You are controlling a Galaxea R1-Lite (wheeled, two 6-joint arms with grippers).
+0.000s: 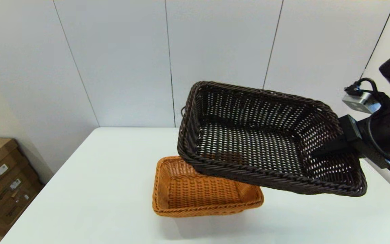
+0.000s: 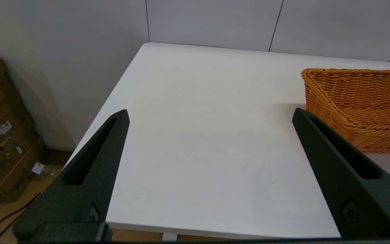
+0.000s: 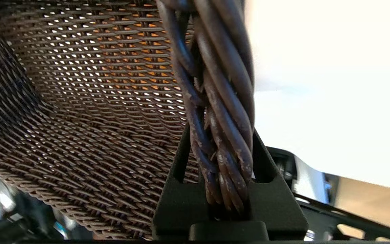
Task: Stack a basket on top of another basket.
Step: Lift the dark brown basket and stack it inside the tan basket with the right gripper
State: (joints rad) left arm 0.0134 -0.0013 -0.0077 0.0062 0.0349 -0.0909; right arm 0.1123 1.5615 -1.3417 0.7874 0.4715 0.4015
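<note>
Dark brown wicker basket (image 1: 266, 139) hangs tilted in the air in your head view, right claw (image 1: 330, 147) pinching its right wall, partly over the orange-tan basket (image 1: 198, 189) on the white table (image 1: 96, 189). Left wrist: left claw (image 2: 208, 117) spread wide over bare table. Right wrist: fingers (image 3: 181, 159) clamp the braided rim (image 3: 215, 101).

held basket (image 1: 269, 142) above, right of table basket (image 1: 198, 193)

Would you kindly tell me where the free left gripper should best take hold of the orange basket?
By its braided rim on the short left wall of the orange basket, coming from above: that wall faces the open left gripper, and the dark basket overhangs the right side.
</note>
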